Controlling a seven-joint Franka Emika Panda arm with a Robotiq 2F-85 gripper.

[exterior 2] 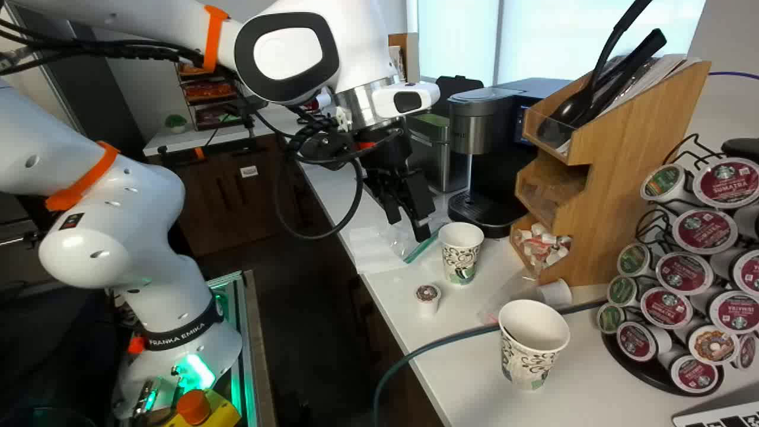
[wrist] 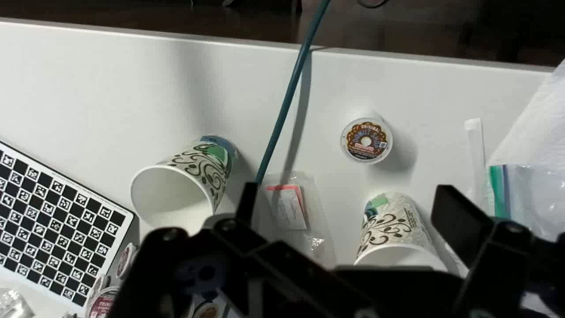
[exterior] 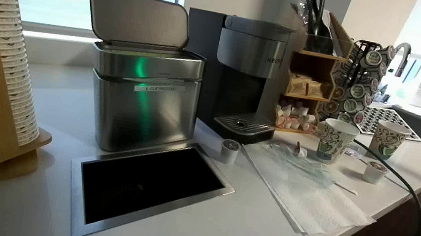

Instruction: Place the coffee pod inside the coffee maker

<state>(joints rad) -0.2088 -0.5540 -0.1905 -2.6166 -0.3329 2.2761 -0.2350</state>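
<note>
The coffee maker [exterior: 253, 52] is tall and dark grey, its top lid down; it also shows in an exterior view [exterior 2: 480, 127]. One coffee pod [exterior: 375, 172] stands upright near the counter's front edge, by a patterned cup; it also shows in an exterior view [exterior 2: 427, 298] and the wrist view [wrist: 366, 140], with a brown donut-print top. Another pod [exterior: 229, 151] stands between the steel bin and the drip tray. My gripper [exterior 2: 408, 224] is open and empty above the counter. In the wrist view its fingers [wrist: 346, 198] are apart, with the donut-print pod ahead of them.
Patterned cups [exterior: 336, 142] [exterior 2: 531, 344] stand near the pod. A green cable [exterior 2: 439, 344] crosses the counter. Paper towels and a plastic bag [exterior: 302, 184] lie before the coffee maker. A steel bin [exterior: 144, 107], a counter opening [exterior: 79, 198], a wooden organizer [exterior 2: 640, 178] and a pod rack [exterior 2: 688, 279] stand around.
</note>
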